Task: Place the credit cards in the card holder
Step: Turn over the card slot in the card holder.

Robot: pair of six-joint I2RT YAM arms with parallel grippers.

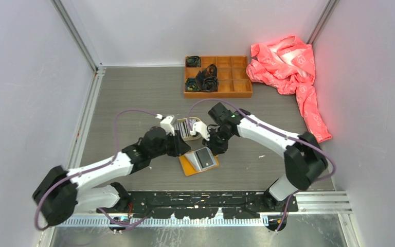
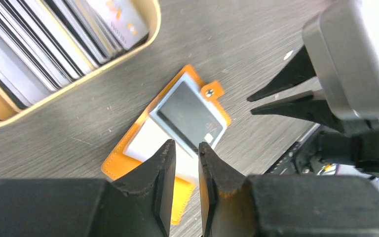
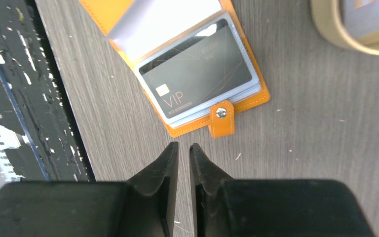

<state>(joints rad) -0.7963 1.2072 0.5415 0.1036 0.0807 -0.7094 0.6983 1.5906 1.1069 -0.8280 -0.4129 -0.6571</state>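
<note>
Right wrist alone reads VIP on the dark card (image 3: 197, 74) in the open card holder (image 3: 256, 101), upper centre. Left wrist alone shows credit cards (image 2: 39, 44) packed in tray (image 2: 153, 29), upper left. Left gripper (image 2: 186, 144), right gripper (image 3: 183, 145): fingers slightly apart, empty. Overhead: arms crowd tray; compartment box (image 1: 218, 77), pink cloth (image 1: 288, 62) upper right.

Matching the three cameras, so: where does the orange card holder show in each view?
Top external: card holder just below frame centre.
Left wrist: card holder at centre.
Right wrist: card holder at top centre.
Shared landmark: the dark card in its sleeve.
</note>
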